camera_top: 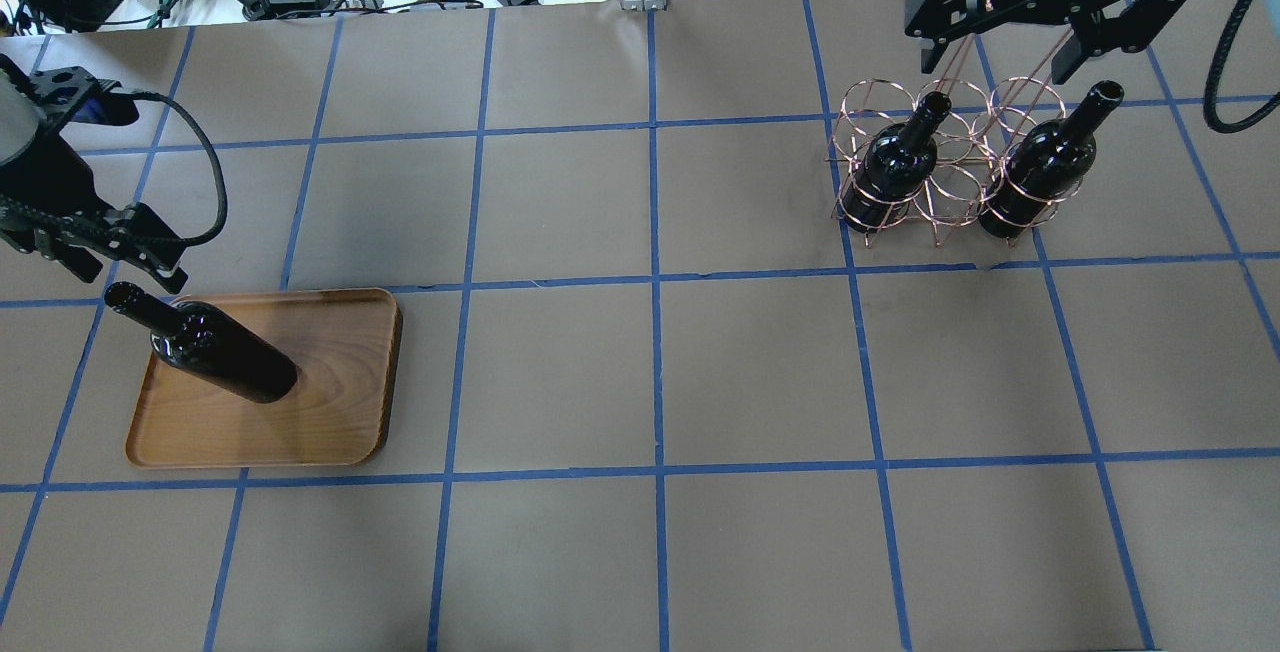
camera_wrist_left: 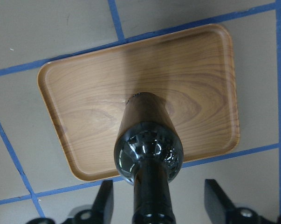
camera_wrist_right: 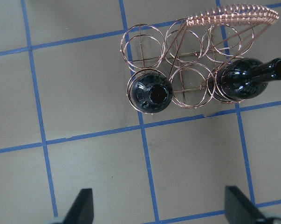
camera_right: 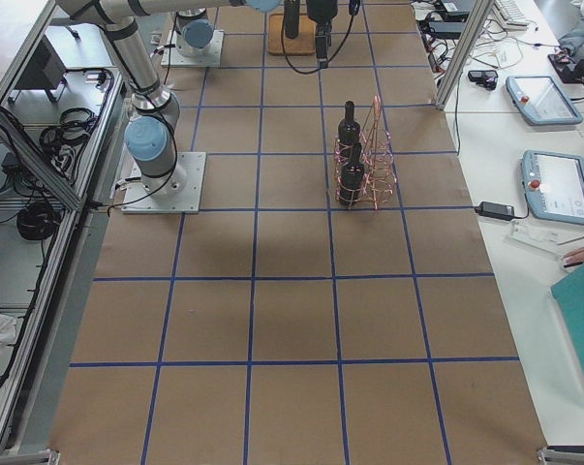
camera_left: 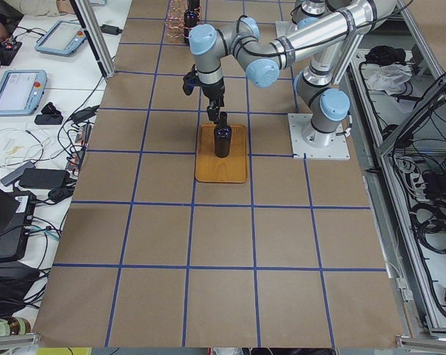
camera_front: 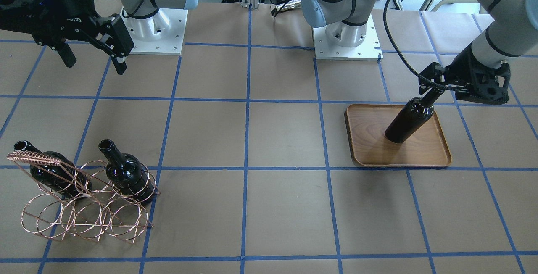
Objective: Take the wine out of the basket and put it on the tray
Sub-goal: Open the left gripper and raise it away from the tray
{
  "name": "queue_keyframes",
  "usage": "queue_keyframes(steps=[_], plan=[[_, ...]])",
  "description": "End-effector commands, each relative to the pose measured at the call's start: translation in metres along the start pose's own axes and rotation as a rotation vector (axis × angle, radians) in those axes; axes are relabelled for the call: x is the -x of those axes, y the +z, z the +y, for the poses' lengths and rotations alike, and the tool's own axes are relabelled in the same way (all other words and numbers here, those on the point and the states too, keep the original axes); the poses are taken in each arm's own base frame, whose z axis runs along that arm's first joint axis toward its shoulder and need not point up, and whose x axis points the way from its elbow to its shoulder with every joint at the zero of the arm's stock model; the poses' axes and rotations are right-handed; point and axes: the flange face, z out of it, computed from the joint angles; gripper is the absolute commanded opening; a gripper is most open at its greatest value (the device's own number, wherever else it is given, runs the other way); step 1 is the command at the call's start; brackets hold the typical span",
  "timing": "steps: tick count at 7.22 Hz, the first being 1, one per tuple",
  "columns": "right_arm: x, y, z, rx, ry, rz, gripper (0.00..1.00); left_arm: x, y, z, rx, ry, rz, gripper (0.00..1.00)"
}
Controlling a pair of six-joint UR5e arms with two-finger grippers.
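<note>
— Where's the left claw (camera_wrist_left: 159,189)?
— Spread wide on either side of the bottle (camera_top: 225,364) neck, not touching it. The bottle stands on the tray (camera_top: 340,412).
— Further right?
— Two more bottles (camera_top: 895,167) sit in the basket (camera_wrist_right: 233,14) on the bench (camera_top: 650,382). The right claw (camera_top: 1000,62) hangs near it, wide apart.
</note>
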Motion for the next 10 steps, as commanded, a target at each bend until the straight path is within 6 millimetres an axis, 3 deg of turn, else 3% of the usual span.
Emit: queue_keyframes(steps=[1,3,5,7,10], plan=[[0.002,0.002,-0.001,0.003,-0.004,-0.001,1.00,-0.007,-0.053,-0.004,-0.074,-0.125,-0.026,1.00],[-0.001,0.004,-0.003,0.004,0.002,0.003,1.00,-0.071,-0.082,-0.011,-0.140,-0.169,0.014,1.00],[-0.001,0.002,-0.002,0.003,-0.001,0.003,1.00,-0.153,-0.091,-0.020,-0.161,-0.127,0.012,1.00],[-0.001,0.004,-0.003,0.003,0.002,0.003,1.00,-0.217,-0.098,-0.011,-0.187,-0.058,0.005,1.00],[-0.001,0.003,-0.002,0.003,0.006,0.005,1.00,-0.231,-0.104,-0.003,-0.202,-0.009,0.029,1.00]])
